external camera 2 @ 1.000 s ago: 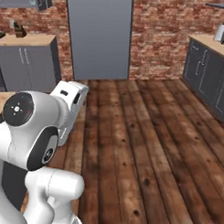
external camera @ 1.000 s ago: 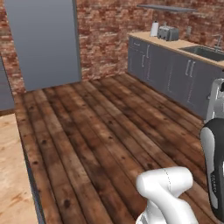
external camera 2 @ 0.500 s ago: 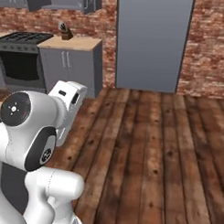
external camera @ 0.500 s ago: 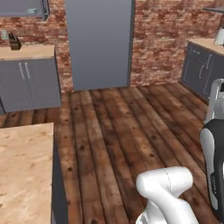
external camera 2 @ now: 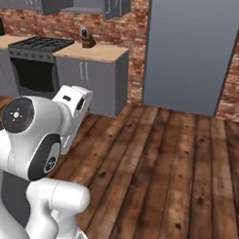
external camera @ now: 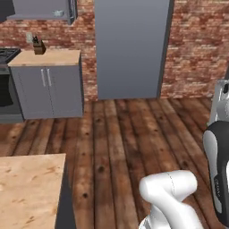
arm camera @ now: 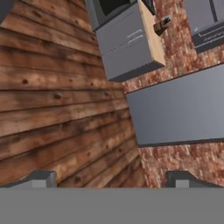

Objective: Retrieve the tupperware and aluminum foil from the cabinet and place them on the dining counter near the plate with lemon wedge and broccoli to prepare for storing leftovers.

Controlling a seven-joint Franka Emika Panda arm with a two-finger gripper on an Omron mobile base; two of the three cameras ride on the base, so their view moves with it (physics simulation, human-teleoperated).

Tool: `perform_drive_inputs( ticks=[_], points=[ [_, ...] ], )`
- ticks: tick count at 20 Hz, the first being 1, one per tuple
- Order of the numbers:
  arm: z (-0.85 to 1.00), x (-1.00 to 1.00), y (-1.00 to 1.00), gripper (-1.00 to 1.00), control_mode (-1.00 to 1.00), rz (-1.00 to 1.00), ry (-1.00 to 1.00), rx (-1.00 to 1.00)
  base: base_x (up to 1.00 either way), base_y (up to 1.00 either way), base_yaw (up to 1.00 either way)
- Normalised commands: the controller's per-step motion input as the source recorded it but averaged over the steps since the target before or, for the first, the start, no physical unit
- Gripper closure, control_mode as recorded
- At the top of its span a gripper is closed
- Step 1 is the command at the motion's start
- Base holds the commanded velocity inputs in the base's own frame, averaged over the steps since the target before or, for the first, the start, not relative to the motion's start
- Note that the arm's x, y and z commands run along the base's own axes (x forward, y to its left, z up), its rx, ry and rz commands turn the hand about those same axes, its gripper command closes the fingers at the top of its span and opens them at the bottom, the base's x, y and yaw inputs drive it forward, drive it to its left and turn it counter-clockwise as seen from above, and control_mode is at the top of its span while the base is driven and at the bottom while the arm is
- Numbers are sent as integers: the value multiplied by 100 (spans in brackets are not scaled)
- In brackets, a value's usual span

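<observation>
My gripper (arm camera: 112, 180) is open with nothing between its two dark fingertips (arm camera: 42, 178), and it looks over plank floor toward the kitchen wall. The grey wall cabinet (external camera: 40, 9) hangs at the upper left above a small wood worktop, its door (external camera: 71, 11) standing ajar; the same cabinet (external camera 2: 117, 3) appears at the top of the right base view. A small pale object (external camera: 57, 13) sits on its shelf, too small to identify. A corner of the light wood dining counter (external camera: 27, 192) lies at the lower left. The tupperware, aluminum foil, plate, lemon wedge and broccoli are out of view.
A tall flat grey panel (external camera: 132, 47) stands against the brick wall straight ahead. To its left are grey base cabinets (external camera: 47, 87) under a wood worktop with a knife block (external camera: 39, 46), then a black stove (external camera 2: 33, 45). Dark plank floor (external camera: 120, 134) lies open between.
The whole picture has swung, so the base has turned: the stove, worktop and wall cabinet have come into view, and the dining counter corner has grown at lower left. The gripper stays open.
</observation>
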Motion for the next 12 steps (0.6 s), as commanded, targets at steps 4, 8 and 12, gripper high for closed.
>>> perform_drive_inputs(
  ticks=[4, 8, 12],
  points=[
    [0, 0, 0, -100, 100, 0, 0, 0, 100, -29, 20],
    [0, 0, 0, -100, 100, 0, 0, 0, 100, -5, 16],
    [0, 0, 0, -100, 100, 0, 0, 0, 100, 0, 11]
  ],
)
